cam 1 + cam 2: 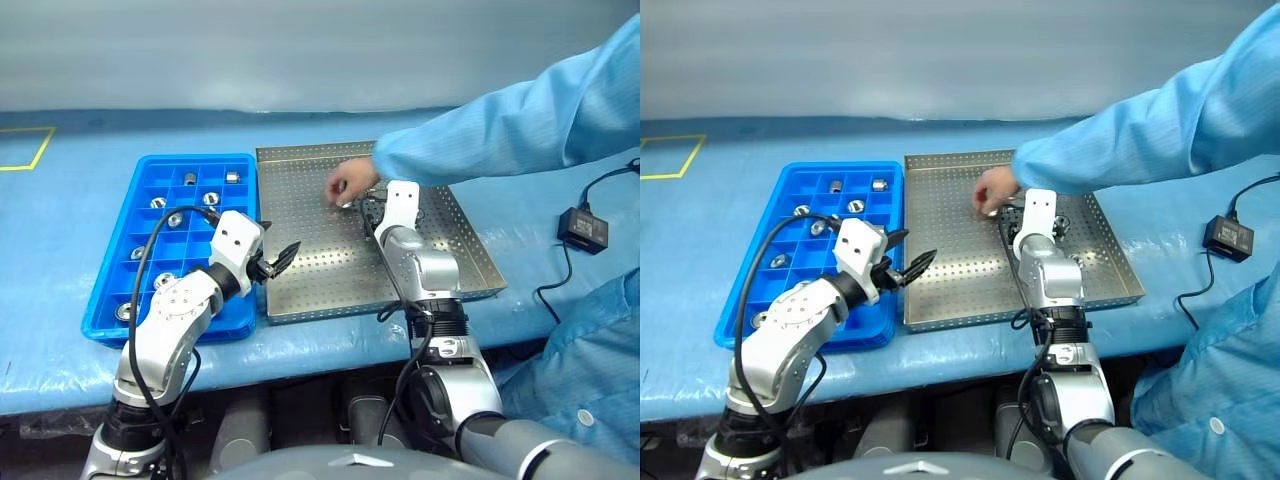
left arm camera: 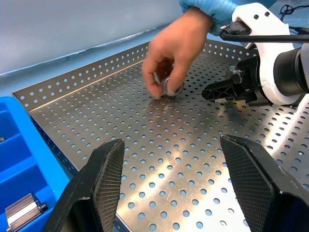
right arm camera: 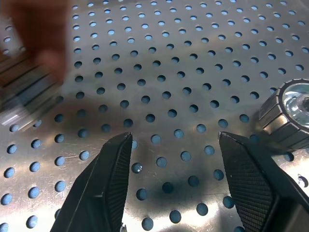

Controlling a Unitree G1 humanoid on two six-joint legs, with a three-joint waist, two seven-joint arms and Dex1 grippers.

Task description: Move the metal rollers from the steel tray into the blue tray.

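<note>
Blurring past the right tool (image 3: 171, 159), a person's hand (image 3: 36, 43) hides one roller (image 3: 21, 99).

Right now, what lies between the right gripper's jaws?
Bare steel tray floor, seen in the right wrist view; a metal roller sits outside the jaws of the right gripper.

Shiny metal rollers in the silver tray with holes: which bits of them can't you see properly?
- Small shiny metal roller under the person's hand: the fingers cover most of it, left wrist view.
- Ribbed silver roller: cut off by the picture edge, right wrist view.
- How many rollers sit in the perforated steel tray: the right gripper and the hand hide some, head views.
</note>
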